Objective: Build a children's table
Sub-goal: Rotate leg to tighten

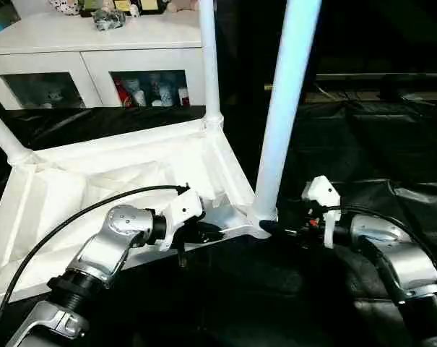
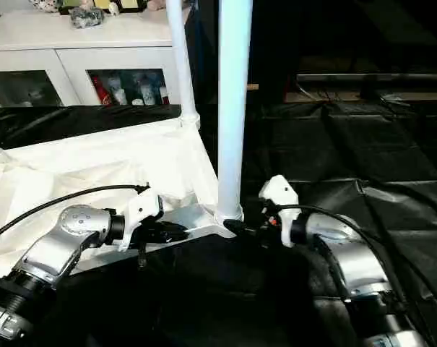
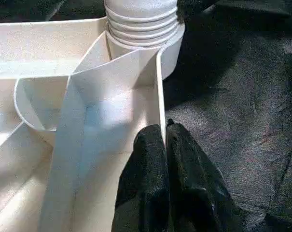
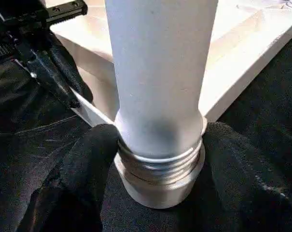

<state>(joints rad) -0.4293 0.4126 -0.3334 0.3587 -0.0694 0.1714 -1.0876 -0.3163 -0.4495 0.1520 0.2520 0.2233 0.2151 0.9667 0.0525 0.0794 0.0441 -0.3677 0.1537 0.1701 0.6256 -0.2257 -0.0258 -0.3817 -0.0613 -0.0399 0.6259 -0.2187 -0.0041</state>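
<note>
White plastic table top (image 1: 95,188) lies underside-up on black sheeting. Left gripper (image 3: 165,129) is clenched on its edge rib, steadying it. Right gripper (image 4: 158,159) brackets the near leg (image 1: 283,108) at the threads — jaws spread, touching it. Screwing-in looks underway; next, probably twist it home. Leg's long axis points up, slightly tilted.

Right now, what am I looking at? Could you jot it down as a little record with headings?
Scene: upturned white tabletop on black sheeting
Legs standing: three in view; the nearest leg sits in the near corner socket, threads still showing
Left tool: shut on the tabletop's thin edge wall
Right tool: fingers on both sides of the nearest leg's base
Background: white cabinet with glass doors
</note>
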